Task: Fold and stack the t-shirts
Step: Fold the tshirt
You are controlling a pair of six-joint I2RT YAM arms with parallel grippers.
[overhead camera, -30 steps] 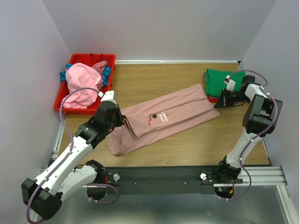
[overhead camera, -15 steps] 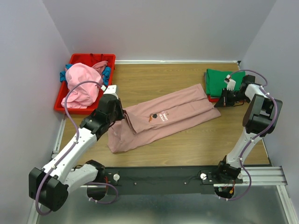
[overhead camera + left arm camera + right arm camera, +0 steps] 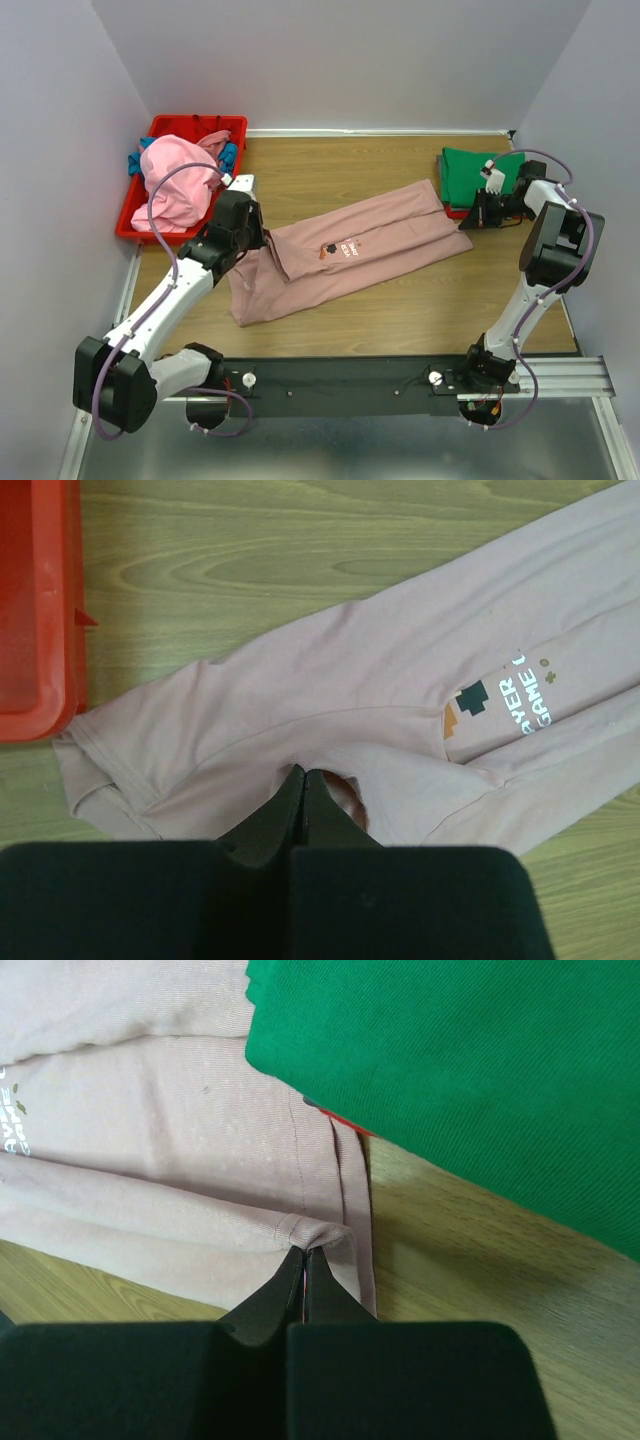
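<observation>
The dusty-pink t-shirt (image 3: 350, 250) lies folded lengthwise in a long strip across the table, its print and white text (image 3: 520, 695) showing. My left gripper (image 3: 262, 240) is shut on its collar edge (image 3: 345, 785) at the strip's left end. My right gripper (image 3: 466, 226) is shut on a hem corner (image 3: 318, 1235) at the right end. A folded green t-shirt (image 3: 480, 172) lies at the back right on a red one (image 3: 340, 1120), just beside the right gripper. A brighter pink t-shirt (image 3: 175, 185) and a blue one (image 3: 228, 158) sit in the bin.
A red plastic bin (image 3: 215, 125) stands at the back left, its wall close to the left gripper in the left wrist view (image 3: 40, 600). Walls close in the table on three sides. Bare wood (image 3: 330, 170) shows behind the strip.
My left gripper has moved back and slightly right, dragging the shirt's left end with it. The right arm has not moved.
</observation>
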